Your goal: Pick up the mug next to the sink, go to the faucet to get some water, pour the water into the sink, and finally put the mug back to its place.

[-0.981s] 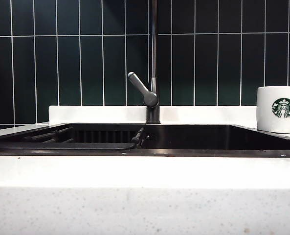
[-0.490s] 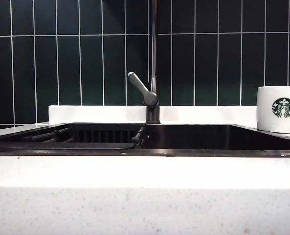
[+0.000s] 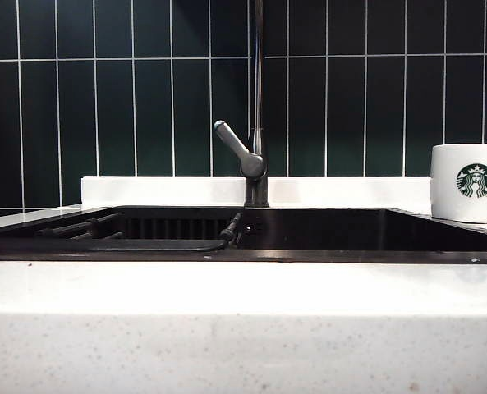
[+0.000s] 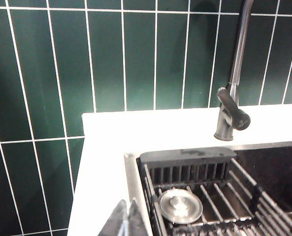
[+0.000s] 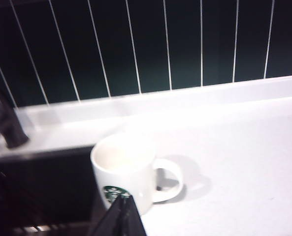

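Your right gripper [image 5: 120, 216] is pinched shut, holding nothing, near the mug [image 5: 126, 169]. Open it first, or you'll knock the mug into the sink [image 3: 309, 256]. Your left gripper [image 4: 126, 221] is shut too, over the sink's left edge.

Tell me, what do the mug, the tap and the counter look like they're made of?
The mug: glossy white ceramic, judging by its thick wall and sheen. The faucet: dark grey metal, seemingly brushed, with soft highlights along the pipe. The countertop: white speckled stone or composite; which one can't be told.
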